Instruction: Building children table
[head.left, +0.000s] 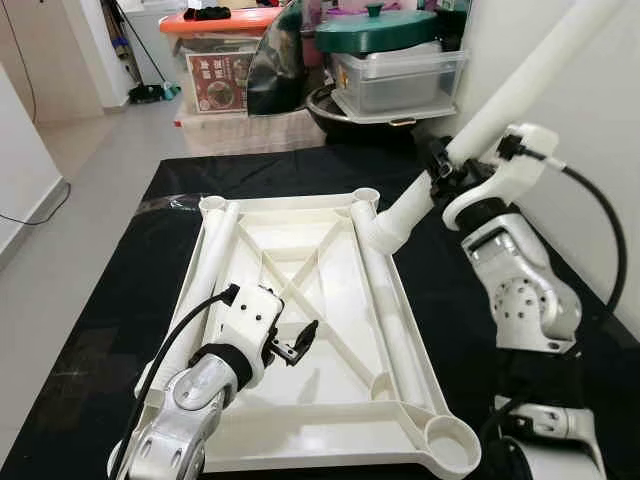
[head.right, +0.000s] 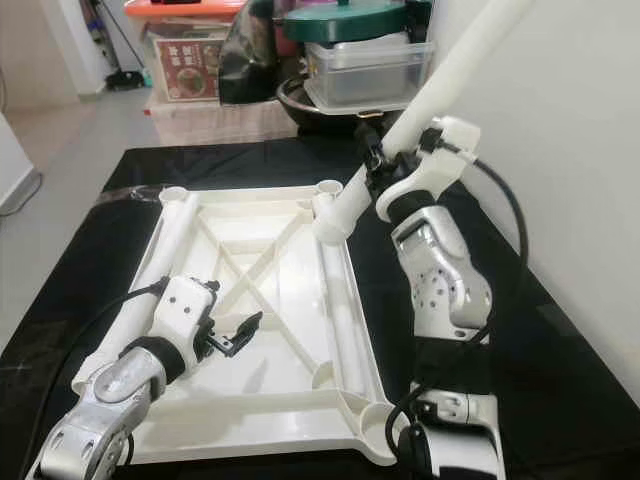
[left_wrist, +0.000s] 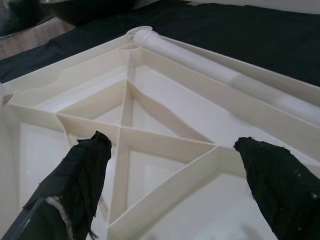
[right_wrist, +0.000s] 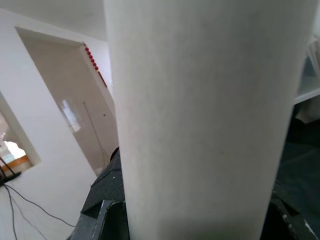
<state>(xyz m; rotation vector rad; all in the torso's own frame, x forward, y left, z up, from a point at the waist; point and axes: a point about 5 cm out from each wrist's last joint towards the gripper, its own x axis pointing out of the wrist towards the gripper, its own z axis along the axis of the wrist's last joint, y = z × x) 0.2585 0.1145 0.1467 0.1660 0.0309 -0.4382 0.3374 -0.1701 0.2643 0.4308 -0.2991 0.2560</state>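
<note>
Left eye view shows me the white table top (head.left: 330, 330) lying upside down on the black mat (head.left: 480, 290), its ribs facing up. It fills the middle of the mat. My right gripper (head.left: 437, 172) is closed around a long white leg (head.left: 500, 110). The leg tilts, and its low end hangs near the far right corner socket (head.left: 366, 198). Two more legs (head.left: 395, 320) lie along the side edges. My left gripper (head.left: 296, 345) hangs over the ribs near the middle, fingers (left_wrist: 85, 175) wide apart, holding nothing.
</note>
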